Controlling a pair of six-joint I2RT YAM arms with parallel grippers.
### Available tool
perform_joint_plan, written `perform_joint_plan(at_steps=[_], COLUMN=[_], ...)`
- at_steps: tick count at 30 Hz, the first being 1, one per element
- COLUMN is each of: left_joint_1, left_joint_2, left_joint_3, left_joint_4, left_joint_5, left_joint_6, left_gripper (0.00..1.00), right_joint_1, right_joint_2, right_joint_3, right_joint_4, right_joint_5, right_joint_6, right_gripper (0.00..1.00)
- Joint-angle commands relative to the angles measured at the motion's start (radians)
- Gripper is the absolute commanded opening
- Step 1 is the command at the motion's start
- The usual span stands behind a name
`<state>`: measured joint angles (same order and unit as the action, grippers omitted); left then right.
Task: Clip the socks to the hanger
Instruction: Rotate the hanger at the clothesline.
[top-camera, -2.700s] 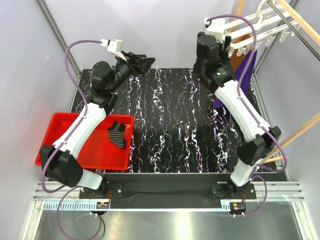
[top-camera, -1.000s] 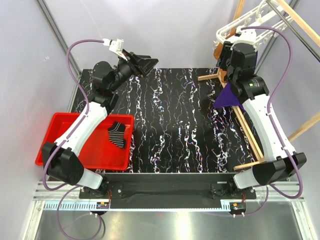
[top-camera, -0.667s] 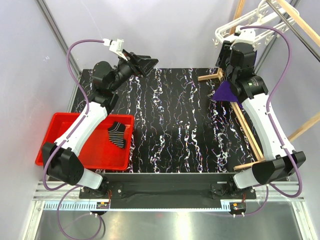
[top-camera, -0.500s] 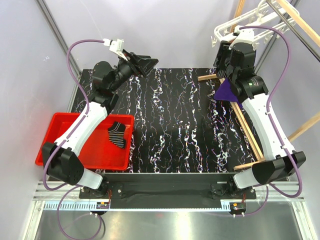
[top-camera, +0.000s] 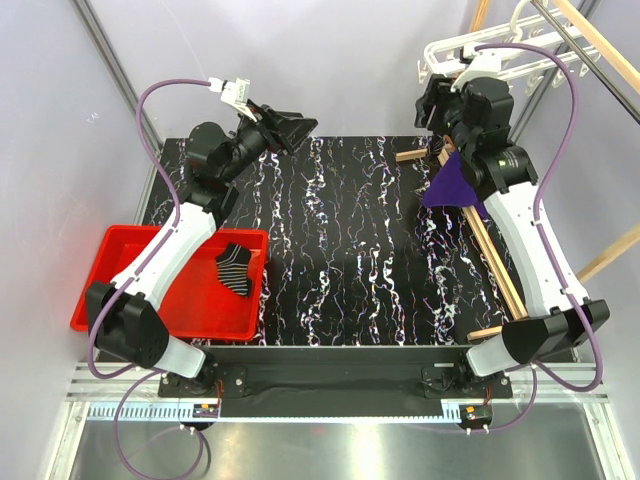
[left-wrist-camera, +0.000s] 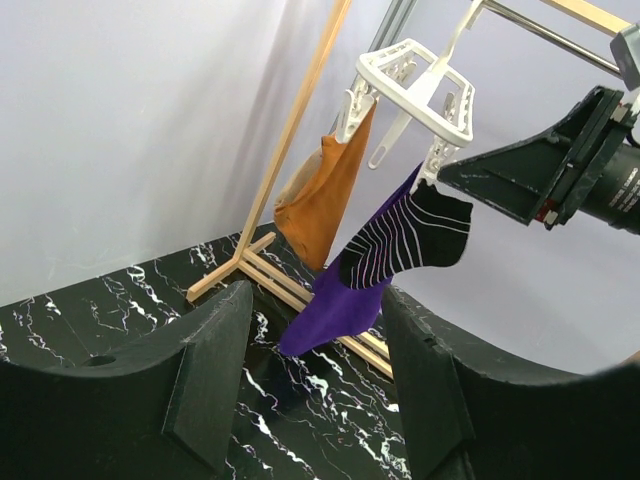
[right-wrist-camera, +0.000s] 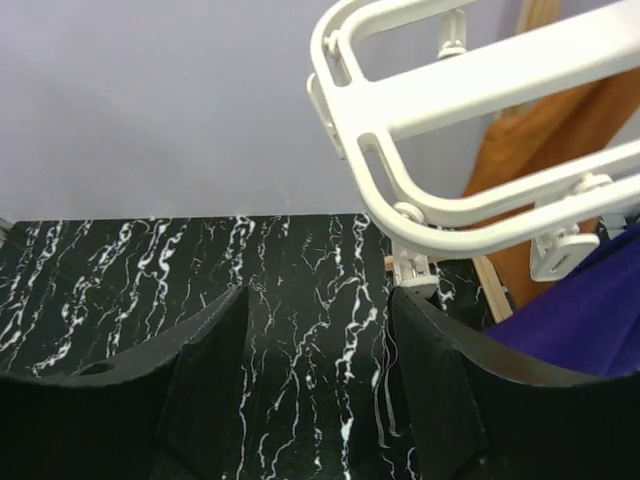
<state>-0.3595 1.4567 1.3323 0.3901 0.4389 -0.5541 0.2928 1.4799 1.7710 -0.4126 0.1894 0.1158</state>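
One black striped sock (left-wrist-camera: 410, 240) hangs from a clip of the white hanger (left-wrist-camera: 415, 85); in the right wrist view it shows edge-on (right-wrist-camera: 384, 395) under a clip (right-wrist-camera: 412, 268), just inside my right finger. A second sock (top-camera: 237, 268) lies in the red bin (top-camera: 130, 300). My right gripper (top-camera: 432, 105) (right-wrist-camera: 320, 390) is open and empty just below the hanger's (top-camera: 480, 50) (right-wrist-camera: 450, 120) front end. My left gripper (top-camera: 290, 128) (left-wrist-camera: 315, 400) is open and empty, raised at the back left and facing the hanger.
A purple cloth (top-camera: 455, 185) (left-wrist-camera: 345, 305) and an orange cloth (left-wrist-camera: 325, 190) hang on the hanger beside the sock. The wooden rack's beams (top-camera: 490, 245) run along the table's right side and stand up at the back (left-wrist-camera: 290, 130).
My right gripper has turned nearly in place under the hanger's end. The left arm and the sock in the bin have not moved.
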Motion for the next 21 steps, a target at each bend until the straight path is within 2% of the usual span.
perform_joint_plan(at_steps=[1, 18, 21], left_joint_1=[0.005, -0.001, -0.002], left_joint_2=[0.007, 0.056, 0.06], left_joint_3=[0.021, 0.045, 0.048], left_joint_4=[0.044, 0.056, 0.058], left_joint_5=[0.021, 0.024, 0.024], left_joint_6=[0.006, 0.026, 0.025], left_gripper=[0.59, 0.59, 0.59], right_joint_1=[0.008, 0.058, 0.069], right_joint_2=[0.037, 0.249, 0.273], right_joint_3=[0.076, 0.294, 0.321], right_joint_4=[0.021, 0.041, 0.028], right_joint_5=[-0.056, 0.067, 0.171], right_joint_6=[0.01, -0.001, -0.004], right_gripper=[0.67, 0.74, 0.74])
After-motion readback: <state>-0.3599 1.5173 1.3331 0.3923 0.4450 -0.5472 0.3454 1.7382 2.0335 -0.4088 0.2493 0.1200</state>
